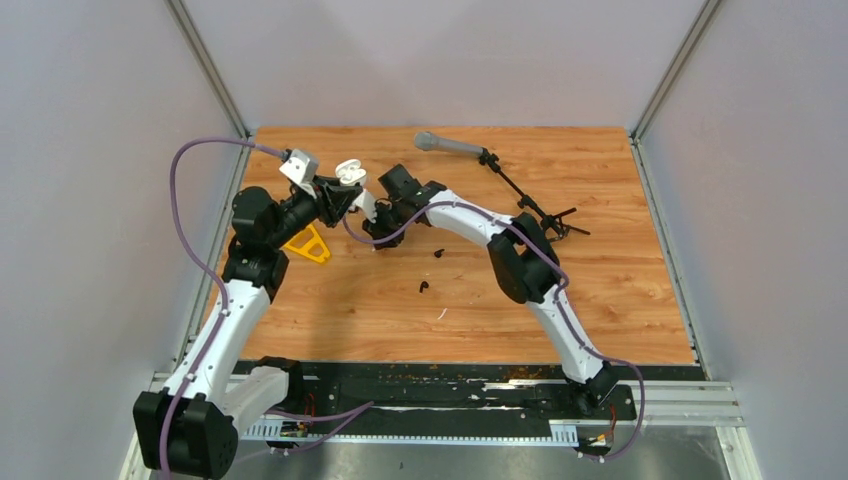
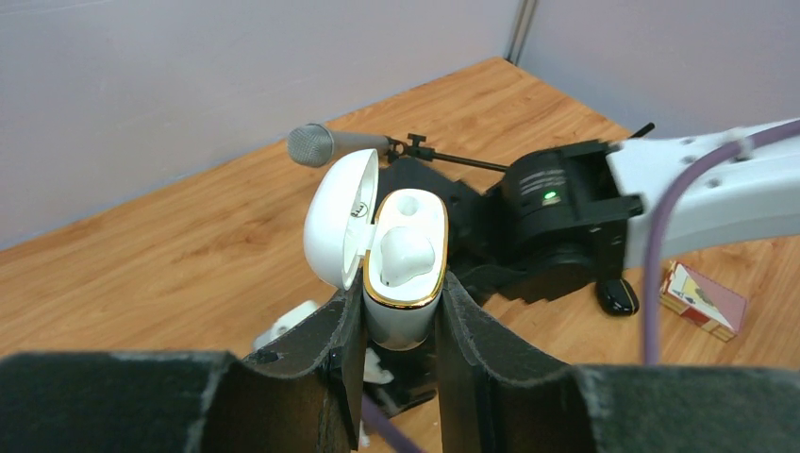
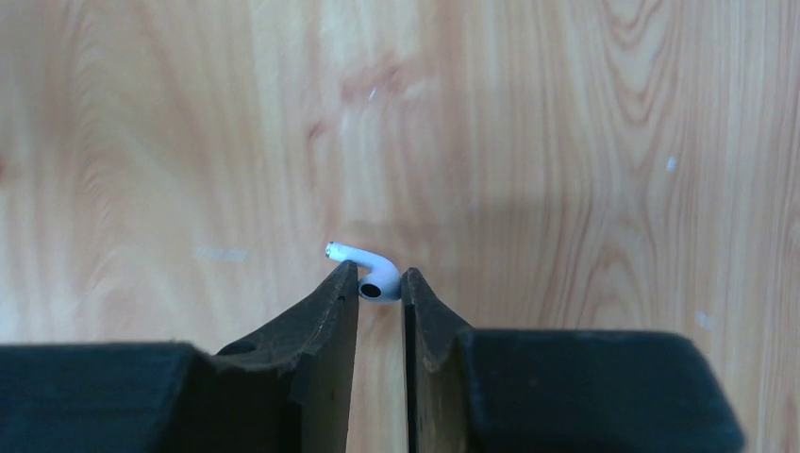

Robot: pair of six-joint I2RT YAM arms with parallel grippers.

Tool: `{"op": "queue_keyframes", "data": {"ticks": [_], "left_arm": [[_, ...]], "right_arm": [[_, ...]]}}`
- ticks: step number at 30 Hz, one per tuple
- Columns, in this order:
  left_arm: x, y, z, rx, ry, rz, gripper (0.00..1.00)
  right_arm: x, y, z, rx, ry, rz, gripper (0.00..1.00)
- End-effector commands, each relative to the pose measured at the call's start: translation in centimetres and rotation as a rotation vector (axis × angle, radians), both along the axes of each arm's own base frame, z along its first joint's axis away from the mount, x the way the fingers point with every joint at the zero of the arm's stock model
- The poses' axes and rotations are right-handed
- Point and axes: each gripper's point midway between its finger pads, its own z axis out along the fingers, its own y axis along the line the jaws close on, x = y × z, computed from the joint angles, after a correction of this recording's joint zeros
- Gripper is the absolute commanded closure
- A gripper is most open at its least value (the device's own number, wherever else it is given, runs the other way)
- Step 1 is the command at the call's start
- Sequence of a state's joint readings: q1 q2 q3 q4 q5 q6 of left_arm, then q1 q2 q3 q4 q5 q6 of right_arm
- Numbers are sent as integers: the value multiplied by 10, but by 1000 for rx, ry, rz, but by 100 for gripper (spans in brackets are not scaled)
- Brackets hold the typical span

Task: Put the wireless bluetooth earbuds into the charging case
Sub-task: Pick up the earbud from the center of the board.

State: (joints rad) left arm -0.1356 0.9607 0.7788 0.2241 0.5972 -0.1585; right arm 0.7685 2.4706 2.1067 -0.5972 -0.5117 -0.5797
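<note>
Left wrist view: left gripper clamps the open charging case, one white earbud seated; right gripper pinches a second white earbud, two black earbuds unplaced.

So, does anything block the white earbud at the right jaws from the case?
Nothing visible blocks the white earbud: the left jaws hold the case, lid open, one socket free beside a seated earbud.
</note>
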Motion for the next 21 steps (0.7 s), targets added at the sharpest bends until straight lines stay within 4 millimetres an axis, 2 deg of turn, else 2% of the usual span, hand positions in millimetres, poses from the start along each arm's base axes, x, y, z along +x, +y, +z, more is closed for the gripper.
{"op": "queue_keyframes", "data": {"ticks": [1, 7, 10, 13, 18, 21], "left_arm": [[9, 1, 37, -21, -115, 7, 99], [27, 1, 48, -40, -148, 24, 99], [35, -4, 38, -66, -122, 6, 99], [35, -16, 24, -98, -82, -61, 99], [13, -46, 15, -110, -64, -222, 99], [-4, -64, 10, -109, -55, -303, 99]], "right_arm": [[-7, -31, 86, 68, -122, 29, 94], [-40, -86, 133, 17, -225, 66, 94], [-53, -111, 164, 5, -313, 78, 94], [-63, -127, 209, 37, -444, 93, 94], [-70, -140, 290, 68, -754, 111, 94], [-76, -140, 320, 42, -942, 168, 94]]}}
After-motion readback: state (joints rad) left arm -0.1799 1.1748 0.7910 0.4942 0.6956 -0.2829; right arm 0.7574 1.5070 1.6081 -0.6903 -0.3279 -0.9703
